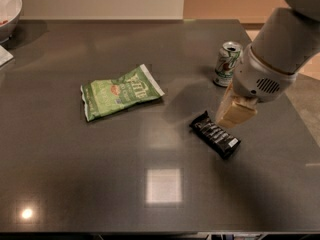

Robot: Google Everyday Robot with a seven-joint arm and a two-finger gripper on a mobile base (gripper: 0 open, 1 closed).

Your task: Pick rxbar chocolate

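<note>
The rxbar chocolate (pixel 215 134) is a small flat black-wrapped bar with white lettering. It lies diagonally on the dark table (pixel 100 174), right of centre. My gripper (pixel 234 113) hangs from the white arm coming in from the upper right. It sits just above and to the right of the bar, its tip close over the bar's upper right edge. The whole bar shows and it rests on the table.
A green chip bag (pixel 120 91) lies left of centre. A green-and-white soda can (pixel 227 63) stands behind the gripper. A white bowl (pixel 7 9) sits at the far left corner. The table's right edge runs close to the arm.
</note>
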